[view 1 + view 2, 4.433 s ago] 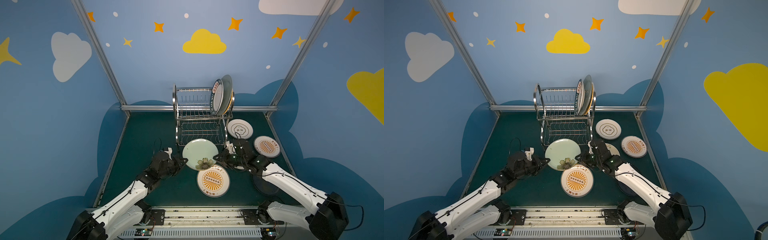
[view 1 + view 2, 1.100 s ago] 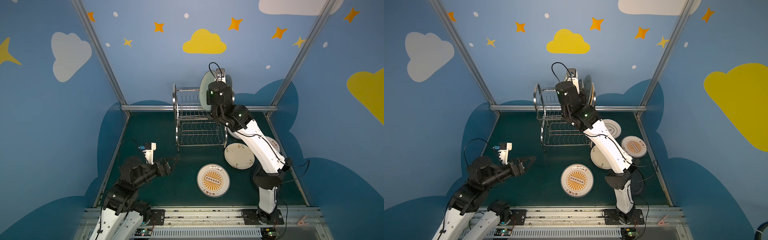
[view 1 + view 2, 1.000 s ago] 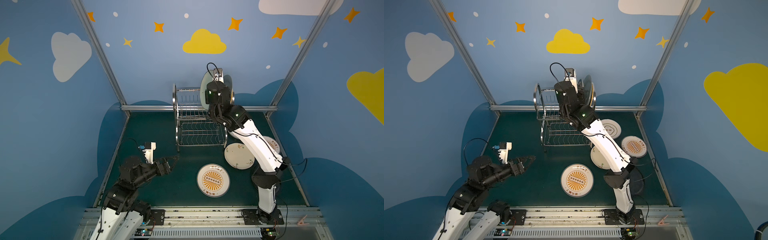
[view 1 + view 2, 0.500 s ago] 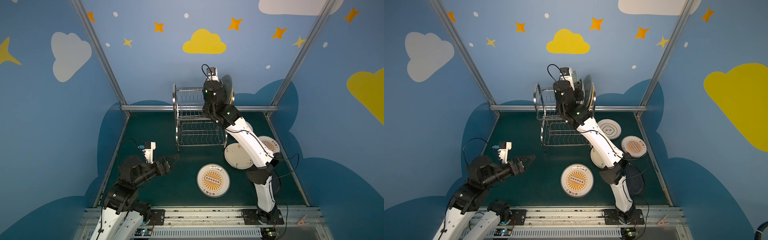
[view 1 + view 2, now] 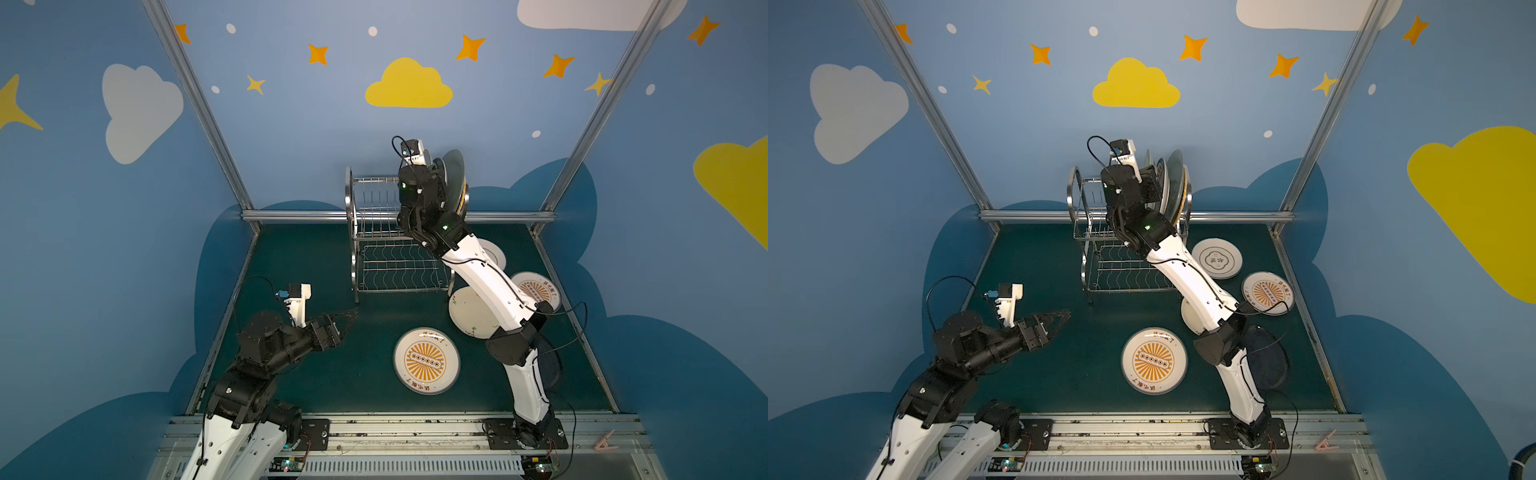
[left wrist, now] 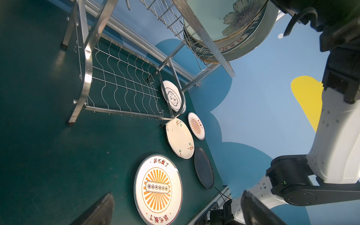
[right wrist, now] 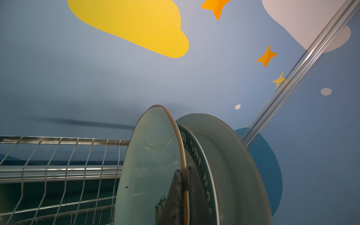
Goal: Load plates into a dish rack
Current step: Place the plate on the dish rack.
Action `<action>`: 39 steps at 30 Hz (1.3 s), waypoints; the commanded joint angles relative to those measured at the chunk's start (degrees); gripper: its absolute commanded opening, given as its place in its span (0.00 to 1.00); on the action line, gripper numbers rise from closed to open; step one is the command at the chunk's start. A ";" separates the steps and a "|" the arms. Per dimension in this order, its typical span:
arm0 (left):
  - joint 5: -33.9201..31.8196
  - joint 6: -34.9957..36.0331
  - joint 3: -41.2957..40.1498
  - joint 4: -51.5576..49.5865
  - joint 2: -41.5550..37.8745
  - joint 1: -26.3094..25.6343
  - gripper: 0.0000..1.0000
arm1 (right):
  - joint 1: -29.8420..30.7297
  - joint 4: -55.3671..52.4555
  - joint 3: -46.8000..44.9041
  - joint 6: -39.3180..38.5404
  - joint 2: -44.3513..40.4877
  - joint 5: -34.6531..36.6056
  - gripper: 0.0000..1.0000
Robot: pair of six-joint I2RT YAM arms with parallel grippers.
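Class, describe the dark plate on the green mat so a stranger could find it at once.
Find the steel dish rack at the back of the green mat; five plates lie flat near it. The dark plate is front right, between the big sunburst plate and the mat's right edge. Its neighbours are pale and patterned; it alone is plain, near-black.

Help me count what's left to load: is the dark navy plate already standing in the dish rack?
No, the dark navy plate lies flat on the green table beside the cream sprigged plate, outside the dish rack.
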 commanded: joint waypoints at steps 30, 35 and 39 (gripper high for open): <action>0.91 -0.17 -0.61 1.40 -0.26 1.00 1.00 | -0.43 4.32 -8.72 -0.36 -6.34 -8.03 0.00; 1.26 -0.43 -0.60 1.71 -0.05 1.20 1.00 | -0.55 4.35 -11.58 -0.06 -8.49 -8.15 0.06; 1.24 -0.44 -0.74 1.68 0.08 1.29 1.00 | -0.76 4.70 -12.89 0.19 -9.14 -8.32 0.16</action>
